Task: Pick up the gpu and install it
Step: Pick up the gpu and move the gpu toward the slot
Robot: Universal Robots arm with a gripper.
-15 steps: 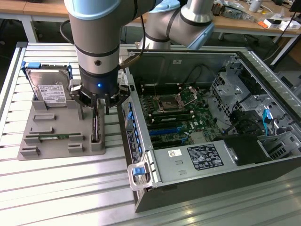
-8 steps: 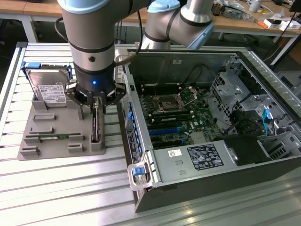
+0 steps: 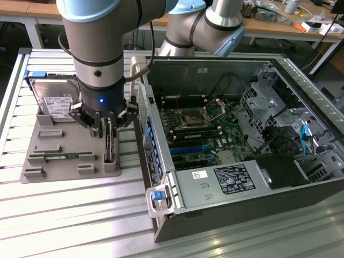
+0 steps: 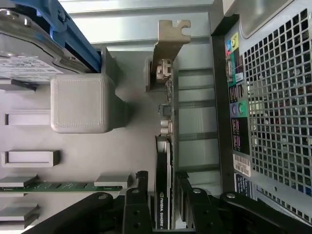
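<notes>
The gpu [image 3: 109,146] stands on edge in a slot of the grey holder tray [image 3: 54,137], on the side nearest the open computer case. In the wrist view the gpu [image 4: 163,165] is seen edge-on, with its silver bracket [image 4: 170,41] at the far end. My gripper [image 3: 109,128] is lowered straight over the card. It is open, and one of its black fingers [image 4: 141,183] stands on each side of the card's edge with a small gap. My gripper [image 4: 162,190] holds nothing.
A silver hard drive [image 3: 54,99] in a blue frame and a green memory stick [image 3: 59,156] sit in the same tray. The open computer case [image 3: 258,177] with its motherboard [image 3: 204,134] lies at the exterior view's right. Its perforated rear panel [image 4: 273,97] stands close beside the card.
</notes>
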